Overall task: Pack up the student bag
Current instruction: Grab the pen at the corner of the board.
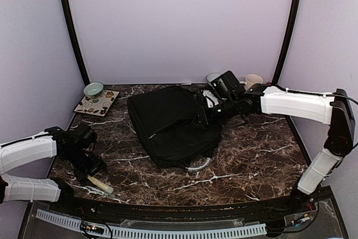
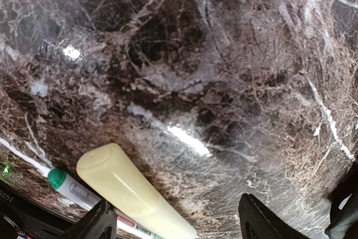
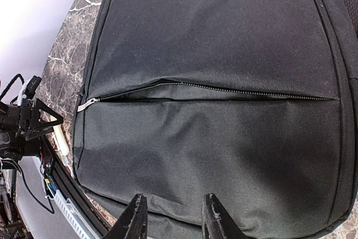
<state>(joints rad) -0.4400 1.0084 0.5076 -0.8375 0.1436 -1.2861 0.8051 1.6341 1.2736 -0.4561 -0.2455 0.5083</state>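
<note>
1. We see the student bag [image 1: 170, 124] lying flat near the middle of the dark marble table [image 1: 251, 155]. Its grey curved handle [image 1: 199, 165] pokes out at the near edge.
2. From the right wrist camera, we look across the bag's front panel. The pocket zipper [image 3: 212, 93] gapes a little along its length, and its silver pull [image 3: 88, 104] sits at the left end.
3. The right arm reaches in from the right to the bag's far right side. The right gripper [image 3: 172, 205] has its jaws a narrow gap apart, directly over the bag's fabric. We cannot tell whether they pinch any of that fabric.
4. The left arm sits low at the near left corner of the table, well apart from the bag.
5. The left gripper [image 2: 176, 208] has its jaws spread wide and holds nothing.
6. A cream tube [image 2: 131, 191] lies on the marble. One end of it runs in between the jaws, close against the left-hand finger [image 2: 98, 222] in the left wrist camera.
7. A thin pen with a green cap [image 2: 70, 186] lies just beside the tube, with only its capped end outside the jaws.
8. At the far left we see a pale green bowl [image 1: 93, 88] beside a patterned plate [image 1: 98, 103]. A cream cup [image 1: 253, 80] stands at the far right.
</note>
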